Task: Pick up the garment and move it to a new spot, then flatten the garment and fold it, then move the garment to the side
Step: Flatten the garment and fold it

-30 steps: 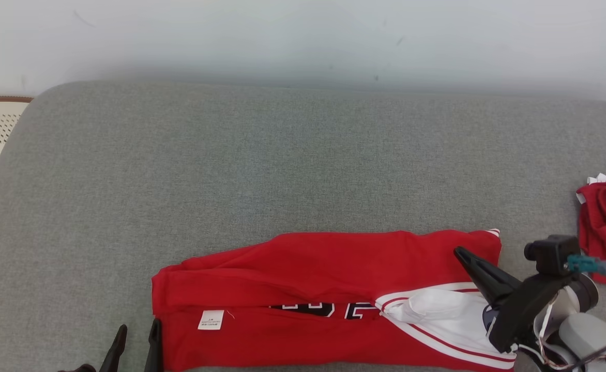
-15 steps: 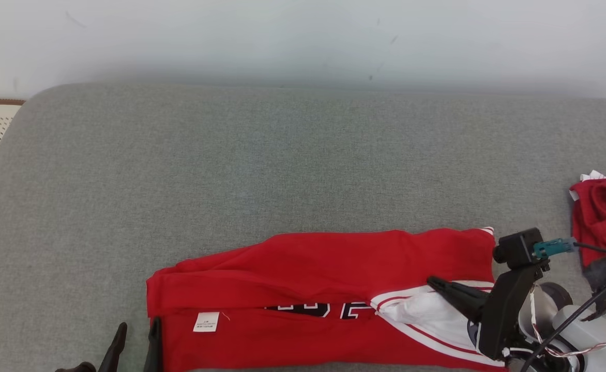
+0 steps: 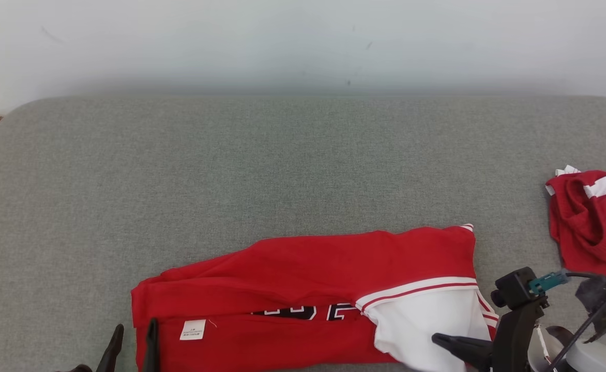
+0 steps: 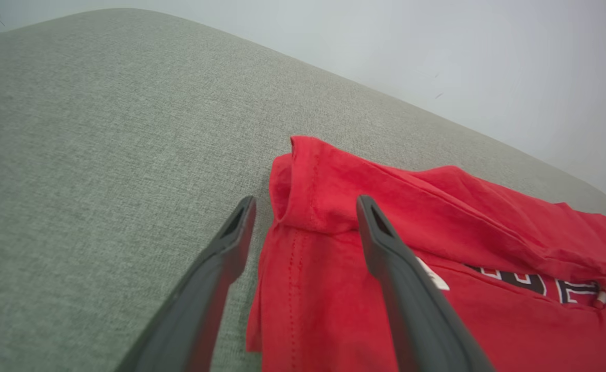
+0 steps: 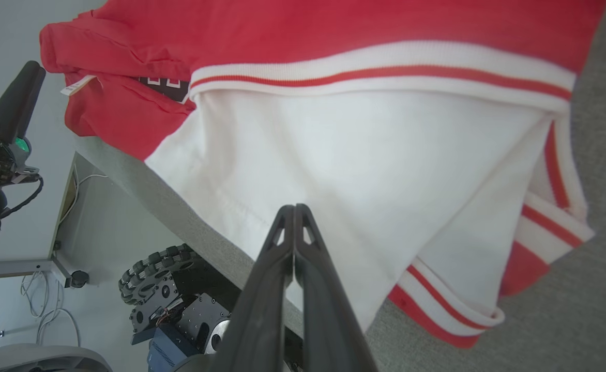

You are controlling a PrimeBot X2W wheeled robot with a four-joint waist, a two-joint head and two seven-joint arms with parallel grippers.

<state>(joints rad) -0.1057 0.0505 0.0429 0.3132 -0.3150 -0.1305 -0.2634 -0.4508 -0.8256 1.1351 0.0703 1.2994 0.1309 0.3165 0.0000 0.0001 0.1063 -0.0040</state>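
The cushion (image 3: pixel 303 170) stretches wide beyond the garment (image 3: pixel 308 263) by its near edge; left pincer (image 3: pixel 135 324) spread, right pincer (image 5: pixel 293 207) closed.

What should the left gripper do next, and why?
Probably close the left gripper on the folded end of the red garment: its open fingers straddle that edge, one over grey cushion, one over fabric. The right gripper is shut over the white panel.

Garment (image 3: pixel 308 263) is looking like soft matt red knit cloth, w/ smooth white panel & ribbed trim. Grey cushion (image 3: pixel 282 165) is showing coarse woven fabric, rough-ish. Left gripper (image 4: pixel 307 200) fingers (image 4: pixel 212 274) are reading as matt dark plastic. Wall (image 3: pixel 303 41) is looking smooth, matt.
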